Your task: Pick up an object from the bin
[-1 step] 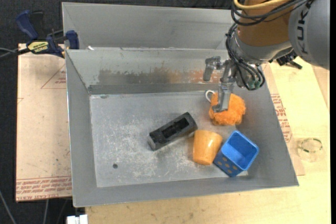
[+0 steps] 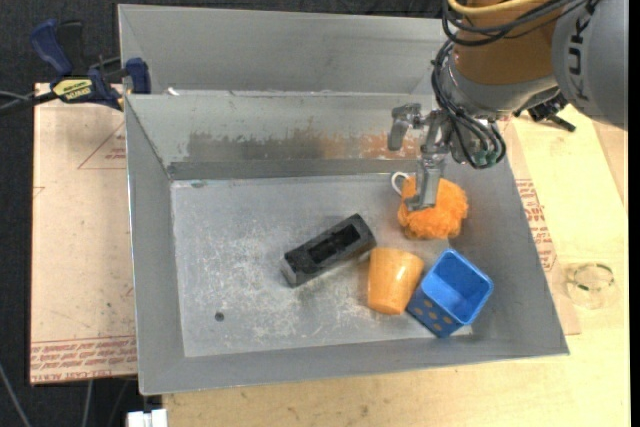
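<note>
A black block [image 2: 328, 250] lies mid-floor, its kind hard to make out. Right of it lies an orange cup [image 2: 390, 281]. My pincer [image 2: 428, 195] is down at a fuzzy orange lump [image 2: 445, 215] near the back wall and hides part of it. I cannot tell whether it is open or closed. A blue box [image 2: 455, 292] lies rightmost, just beside the cup.

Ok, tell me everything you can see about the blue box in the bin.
The blue box is a small, square, open-topped container, seemingly plastic. It sits tilted on the bin floor near the front right corner, its empty-looking hollow facing up, with dark dots on a side face. Toward the view's left it touches the orange cup lying beside it.
</note>
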`<state>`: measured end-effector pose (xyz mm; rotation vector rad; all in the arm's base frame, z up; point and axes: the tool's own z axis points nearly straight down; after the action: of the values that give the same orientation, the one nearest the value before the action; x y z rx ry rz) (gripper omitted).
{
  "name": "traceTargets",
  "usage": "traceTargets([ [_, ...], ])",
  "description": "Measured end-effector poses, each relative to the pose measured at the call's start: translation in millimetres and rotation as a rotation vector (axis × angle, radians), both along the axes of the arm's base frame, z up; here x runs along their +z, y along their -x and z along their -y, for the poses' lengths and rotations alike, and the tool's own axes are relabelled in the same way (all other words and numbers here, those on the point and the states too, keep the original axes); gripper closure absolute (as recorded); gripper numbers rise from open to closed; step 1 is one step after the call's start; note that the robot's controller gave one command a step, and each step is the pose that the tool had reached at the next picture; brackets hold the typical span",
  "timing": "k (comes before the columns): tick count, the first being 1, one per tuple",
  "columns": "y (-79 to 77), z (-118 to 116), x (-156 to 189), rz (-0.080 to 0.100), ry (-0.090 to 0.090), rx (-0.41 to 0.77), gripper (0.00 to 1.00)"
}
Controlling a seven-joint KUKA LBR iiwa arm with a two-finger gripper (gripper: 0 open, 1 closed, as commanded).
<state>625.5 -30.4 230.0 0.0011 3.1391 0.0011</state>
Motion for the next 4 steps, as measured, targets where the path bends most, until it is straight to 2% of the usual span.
traceTargets([
  [1, 5.8, -32.7, -65.7, 0.001, 0.0, 0.076, 0.0],
  [2, 33.5, -73.7, -81.7, -0.011, -0.001, 0.222, 0.0],
  [3, 36.4, -96.1, -64.0, 0.005, -0.002, 0.274, 0.0],
  [4, 31.8, -87.6, -123.7, 0.002, -0.001, 0.37, 0.0],
])
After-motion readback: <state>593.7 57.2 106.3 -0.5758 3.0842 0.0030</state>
